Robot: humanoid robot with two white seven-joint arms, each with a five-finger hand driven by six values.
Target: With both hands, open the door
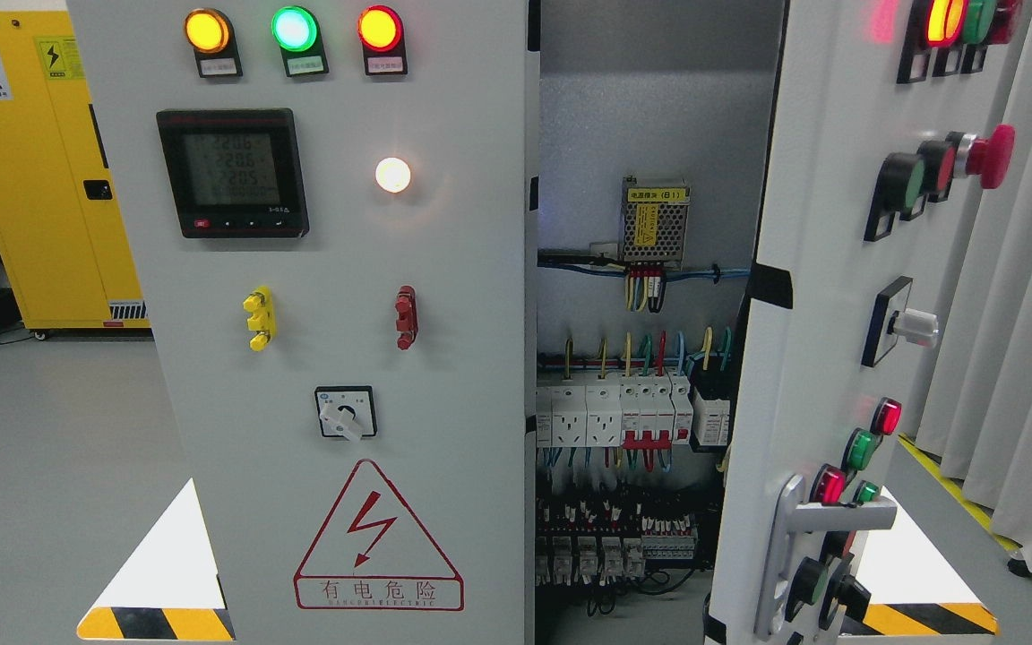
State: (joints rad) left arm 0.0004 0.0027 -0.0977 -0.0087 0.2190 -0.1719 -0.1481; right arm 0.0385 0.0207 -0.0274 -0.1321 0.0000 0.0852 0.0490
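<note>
Nearest the camera, at the lower right of the frame, stands the silver lever handle (816,528) of the right door (829,296), a grey sheet-metal panel already swung outward and seen nearly edge-on. That panel carries pushbuttons, lamps, a red mushroom stop button (991,157) and a white rotary knob (915,327), so it probably has some weight on its hinges and should turn stiffly and evenly rather than flex. Its painted face looks smooth and slippery; the lever handle is the sensible place to take hold, or else the door's free vertical edge. The protruding buttons are the fragile parts and are best kept clear of.

Filling the left and middle of the frame, the left door (337,305) sits flat to the camera and looks closed. It bears three lit lamps along the top, a digital meter (232,173), a rotary selector (345,413) and a red-outlined lightning warning triangle (379,537). No handle shows on it here; its right edge beside the gap may be the only purchase.

Between the two doors the cabinet interior (641,376) lies exposed, with breakers, coloured wiring and a small power supply (655,219), all things to stay out of.

Neither hand appears anywhere in the frame, so I cannot tell whether the fingers are spread or curled, nor how far either one is from the doors.
</note>
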